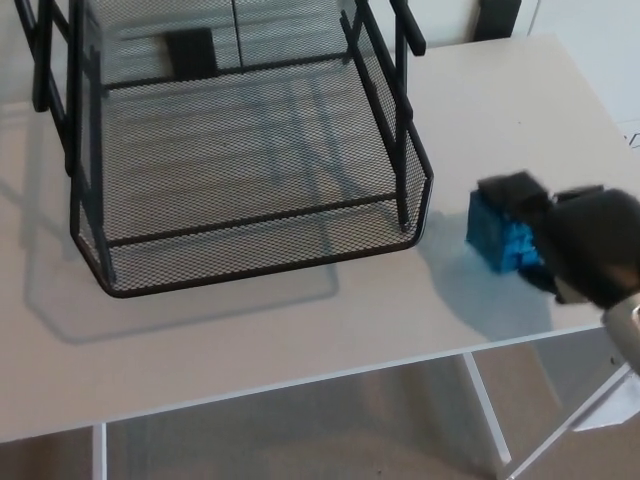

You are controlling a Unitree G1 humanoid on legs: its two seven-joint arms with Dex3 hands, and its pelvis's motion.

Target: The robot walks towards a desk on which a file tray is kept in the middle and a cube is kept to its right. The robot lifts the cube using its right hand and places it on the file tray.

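I'm watching the right hand (585, 245) closing its fingers on the blue cube (490, 235), which looks to be sitting on the table (300, 340) just right of the file tray (260, 250). Grab's happening; lifting and placing it on the tray aren't done yet.

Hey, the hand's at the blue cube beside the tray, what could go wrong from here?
Two risks. The blue cube sits near the front edge of the desk with the right hand against it, so a poor grip could push it off. The raised mesh wall of the file tray stands between cube and tray floor; a low carry could clip it.
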